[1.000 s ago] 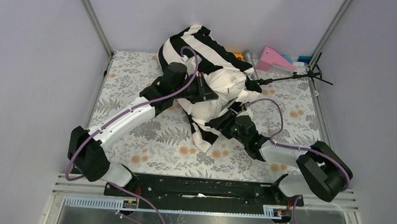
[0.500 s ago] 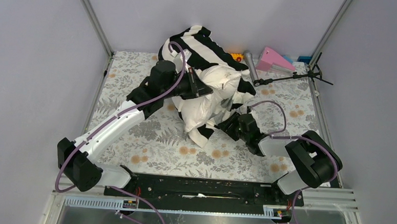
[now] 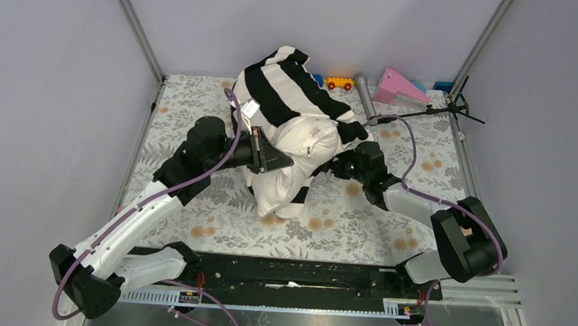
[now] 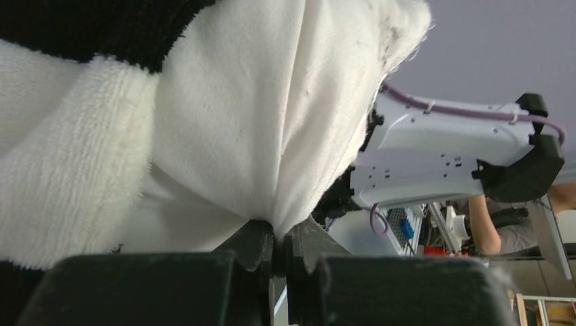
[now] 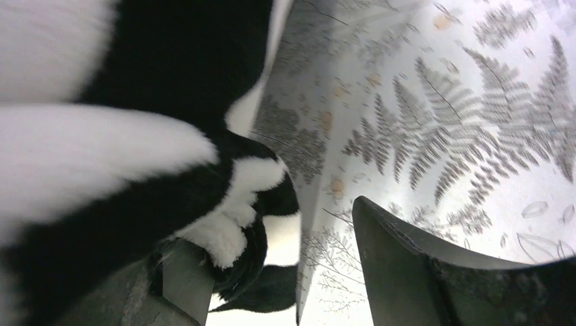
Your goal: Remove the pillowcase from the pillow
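Left jaws: clamped tight on a pinched fold of the cream pillow; left gripper at its left side.
Right jaws: spread wide, gripping nothing; striped pillowcase lies against one finger of the right gripper.
Pillow: bunched mid-table on the fern-print cloth, near end bare.
Pillowcase: covers the pillow's far half, toward the back wall.

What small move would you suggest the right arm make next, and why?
Probably shut the right gripper on the pillowcase edge. Its jaws stand open, with striped fabric lying against only one finger, so nothing is clamped there. The left gripper is shut on a pinch of the cream pillow, so a firm hold on the cover would likely let the arms pull apart.
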